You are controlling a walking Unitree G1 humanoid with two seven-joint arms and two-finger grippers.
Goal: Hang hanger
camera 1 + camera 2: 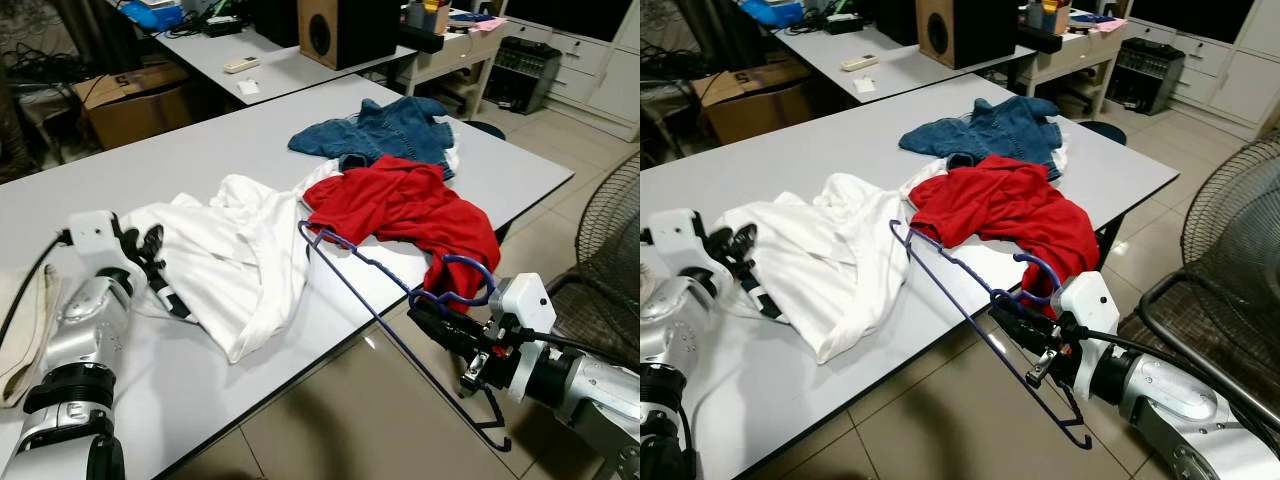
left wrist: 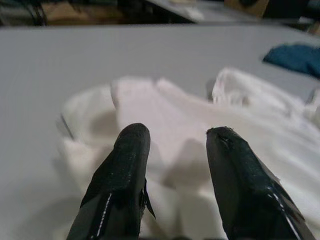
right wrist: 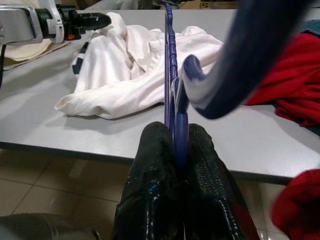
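**Hanger in my right hand, shirt under my left**

My right hand [image 1: 440, 322] is closed on the blue hanger [image 1: 380, 300] — the fingers pinch the wire just below its hook, as the right wrist view shows plainly. I take the white shirt [image 1: 235, 260] as my landmark. The hanger sits off the shirt's right side, past the edge of the tabletop [image 1: 200, 150], partly over the tiled floor [image 1: 330, 420]. Its long axis runs slantwise: one end reaches up over the tabletop, near the shirt's right edge and the red garment [image 1: 410, 205], and the other drops toward the floor beyond my right hand.

My left hand [image 2: 175, 150] hovers at the shirt's left edge, fingers spread apart and gripping nothing, the white cloth just beneath them. A blue denim garment [image 1: 385, 130] lies beyond the shirt, behind the red one.

I judge the coming move turns on this: the hanger's upper end already points toward the shirt, so my right arm carries the tool while my left, nearer the cloth, would have to lift or open it. No rail or hook to hang from is in sight.
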